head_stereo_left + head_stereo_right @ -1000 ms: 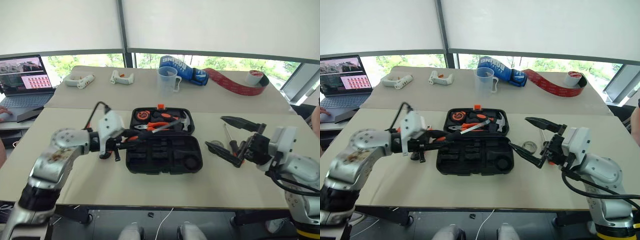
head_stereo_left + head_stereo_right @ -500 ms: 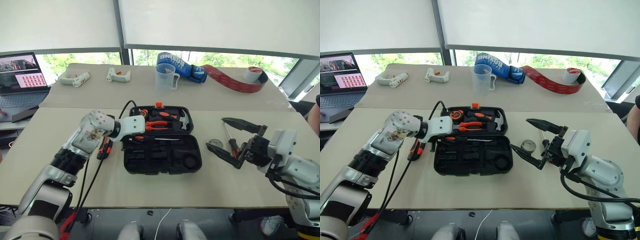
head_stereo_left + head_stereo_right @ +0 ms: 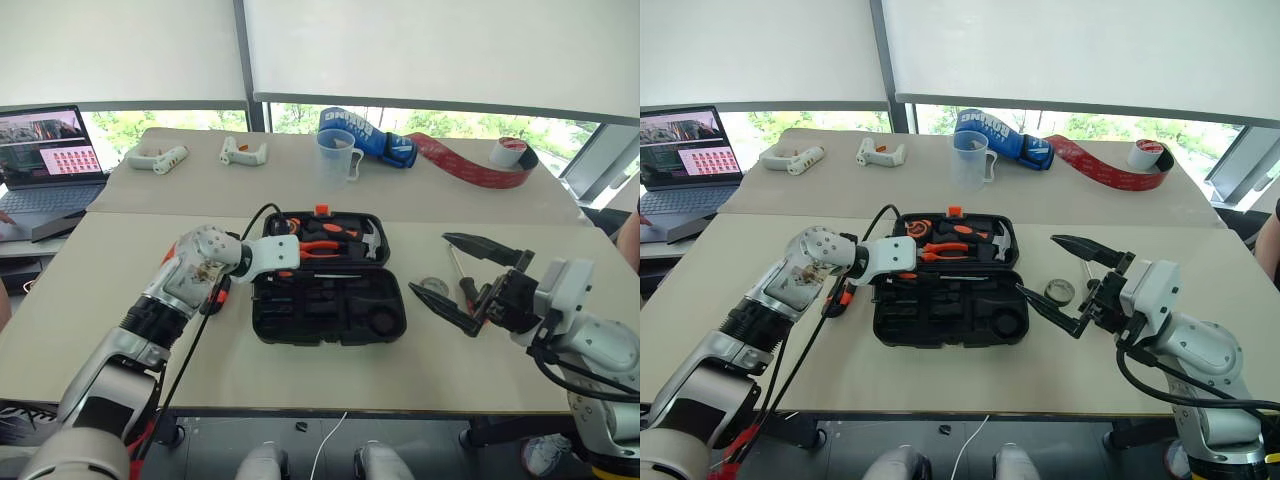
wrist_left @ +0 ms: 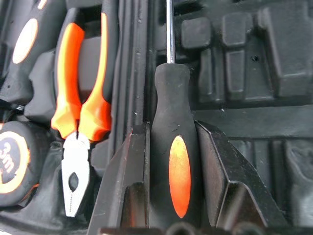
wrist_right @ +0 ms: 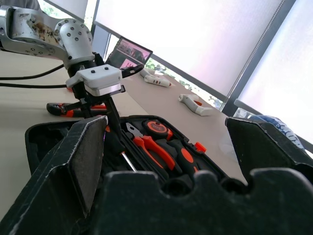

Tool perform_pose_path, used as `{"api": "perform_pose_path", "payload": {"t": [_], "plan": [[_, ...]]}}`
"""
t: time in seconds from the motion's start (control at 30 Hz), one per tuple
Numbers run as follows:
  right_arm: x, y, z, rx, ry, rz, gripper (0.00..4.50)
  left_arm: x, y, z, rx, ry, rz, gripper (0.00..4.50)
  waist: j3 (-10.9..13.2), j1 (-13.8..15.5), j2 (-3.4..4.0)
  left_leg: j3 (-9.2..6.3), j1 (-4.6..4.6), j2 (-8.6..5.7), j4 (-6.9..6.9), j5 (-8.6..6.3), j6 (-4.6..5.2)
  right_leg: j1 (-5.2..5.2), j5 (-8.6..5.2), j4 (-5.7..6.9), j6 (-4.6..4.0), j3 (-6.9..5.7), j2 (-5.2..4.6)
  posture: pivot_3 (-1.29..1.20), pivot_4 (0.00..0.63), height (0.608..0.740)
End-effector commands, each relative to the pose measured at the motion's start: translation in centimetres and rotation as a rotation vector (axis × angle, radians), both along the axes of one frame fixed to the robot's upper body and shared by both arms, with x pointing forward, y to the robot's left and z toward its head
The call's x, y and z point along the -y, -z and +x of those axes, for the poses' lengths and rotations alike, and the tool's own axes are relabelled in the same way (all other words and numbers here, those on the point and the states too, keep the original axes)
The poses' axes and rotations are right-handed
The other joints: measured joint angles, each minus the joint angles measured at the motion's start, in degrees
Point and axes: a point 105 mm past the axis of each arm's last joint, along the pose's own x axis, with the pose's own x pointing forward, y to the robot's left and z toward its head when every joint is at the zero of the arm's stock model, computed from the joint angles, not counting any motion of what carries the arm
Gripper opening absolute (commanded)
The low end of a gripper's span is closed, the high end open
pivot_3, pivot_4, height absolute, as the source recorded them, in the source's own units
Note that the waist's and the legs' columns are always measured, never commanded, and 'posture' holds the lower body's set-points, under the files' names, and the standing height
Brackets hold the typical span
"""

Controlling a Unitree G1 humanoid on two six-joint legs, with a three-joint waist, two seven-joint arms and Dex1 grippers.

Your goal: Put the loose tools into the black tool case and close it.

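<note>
— Black plastic everywhere: the open tool case sits mid-surface, lid half toward twelve o'clock holding pliers, a tape measure and a hammer.
— Where is the left hand?
— Over the case's nine o'clock end, fingers clamped on a black-and-orange screwdriver whose shaft lies along the hinge line, above the recessed tray.
— What crowds it?
— Its cable arcs over the lid corner. A red-and-black utility knife lies on the surface just beside the case at nine o'clock.
— And the right hand?
— At three o'clock of the case, fingers spread wide apart, holding nothing. Between them lie a small tape roll and a screwdriver.
— Anything farther out?
— At twelve o'clock, well apart: a clear measuring jug, a blue boxing glove, red tape unrolled, two white handles. A laptop stands at ten o'clock.
— Free room?
— Bare surface runs from the case to the near edge at six o'clock.
</note>
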Motion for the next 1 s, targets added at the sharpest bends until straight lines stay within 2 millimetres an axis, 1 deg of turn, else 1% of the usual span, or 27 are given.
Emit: {"api": "perform_pose_path", "payload": {"t": [0.03,0.07,0.17,0.2,0.27,0.33,0.4,0.43,0.53,0.57,0.6,0.63,0.67,0.83,1.0], "plan": [[-0.2,-0.7,-0.5,0.029,-0.012,0.005,4.50,0.4,-0.8,-0.3,0.004,0.024,-0.039,1.89,0.00,0.01,0.00,0.00,0.00,0.00,0.00,0.00,0.00,0.00,0.00,0.00,0.00,0.00,0.00,0.00,0.150,0.740],[-0.2,-0.7,-0.5,0.029,-0.012,0.005,4.50,0.5,-1.1,-0.2,0.029,0.028,-0.051,2.03,0.00,0.01,0.00,0.00,0.00,0.00,0.00,0.00,0.00,0.00,0.00,0.00,0.00,0.00,0.00,0.00,0.150,0.740],[-0.2,-0.7,-0.5,0.027,-0.013,0.004,4.50,1.0,-2.0,0.1,0.092,0.039,-0.114,3.10,0.00,0.12,0.00,0.00,-0.02,0.00,0.01,0.00,0.00,-0.01,0.00,0.00,0.00,0.00,0.00,0.00,0.150,0.740],[-0.1,-0.6,-0.6,0.026,-0.013,0.004,4.50,1.3,-2.5,0.1,0.103,0.041,-0.152,3.10,0.00,0.17,0.00,-0.01,-0.03,0.00,0.03,0.00,0.00,-0.01,0.00,0.00,0.00,0.00,-0.01,0.00,0.150,0.740],[-0.1,-0.5,-0.6,0.024,-0.011,0.004,4.50,2.2,-3.7,-0.2,0.086,0.046,-0.282,3.10,0.00,0.33,0.00,-0.02,-0.04,0.00,0.06,0.00,0.00,-0.01,0.02,0.00,0.02,0.00,-0.02,0.00,0.150,0.740],[0.0,-0.4,-0.6,0.021,-0.011,0.004,4.50,2.3,-4.2,-0.5,0.072,0.048,-0.335,3.10,0.00,0.43,0.00,-0.03,-0.04,0.00,0.07,0.00,0.01,0.00,0.02,0.01,0.02,0.00,-0.03,0.00,0.150,0.740],[0.0,-0.3,-0.7,0.019,-0.010,0.005,4.50,1.9,-4.0,-0.3,0.073,0.020,-0.354,2.57,0.00,0.48,0.00,-0.04,-0.04,0.00,0.09,-0.01,0.01,0.00,0.02,0.01,0.02,0.00,-0.03,0.00,0.150,0.740],[0.0,-0.3,-0.7,0.018,-0.010,0.006,4.50,1.7,-3.9,-0.2,0.070,0.002,-0.366,2.37,0.00,0.40,0.00,-0.04,-0.03,0.00,0.08,-0.01,0.01,0.00,0.02,0.01,0.02,0.01,-0.02,0.00,0.150,0.740],[0.0,-0.2,-0.7,0.016,-0.003,0.011,4.50,1.5,-3.1,0.3,0.024,-0.084,-0.451,1.29,0.00,0.34,0.00,-0.03,0.02,0.00,0.08,0.00,0.01,0.00,0.02,0.07,0.02,0.04,0.01,0.00,0.150,0.740],[0.1,-0.1,-0.7,0.016,-0.001,0.013,4.50,1.5,-2.5,0.3,0.006,-0.099,-0.457,0.98,0.00,0.39,0.00,-0.03,0.02,0.00,0.10,0.00,0.01,0.00,0.03,0.11,0.02,0.04,0.01,0.00,0.150,0.740],[0.1,-0.1,-0.7,0.015,0.001,0.014,4.50,1.6,-1.6,0.2,-0.020,-0.106,-0.453,0.52,0.00,0.41,0.00,-0.04,0.01,0.00,0.17,0.00,0.01,0.00,0.02,0.17,0.02,0.03,0.00,0.00,0.150,0.740],[0.1,0.0,-0.7,0.015,0.001,0.015,4.50,1.7,-1.0,0.1,-0.036,-0.108,-0.448,0.27,0.00,0.44,0.00,-0.04,0.01,0.00,0.21,0.00,0.01,0.00,0.02,0.23,0.02,0.04,-0.01,0.00,0.150,0.740],[0.1,0.0,-0.8,0.015,0.002,0.015,4.50,1.9,-0.2,-0.1,-0.052,-0.105,-0.439,0.11,0.00,0.44,0.00,-0.04,0.01,-0.01,0.25,0.00,0.01,0.00,0.02,0.27,0.02,0.04,-0.02,0.00,0.150,0.740],[0.0,-0.1,-0.8,0.013,0.011,0.016,4.50,2.6,2.3,-0.6,-0.111,-0.119,-0.403,0.11,0.00,0.65,0.00,0.00,0.04,-0.02,0.36,0.02,0.01,0.02,0.02,0.45,0.02,0.05,-0.01,0.00,0.150,0.740],[-0.1,-0.1,-0.8,0.010,0.017,0.018,4.50,1.9,4.7,0.3,-0.178,-0.246,-0.372,0.11,-0.01,0.76,0.00,0.01,0.22,-0.05,0.39,0.08,0.05,0.23,0.05,0.47,0.02,0.06,-0.02,0.00,0.150,0.740]]}}
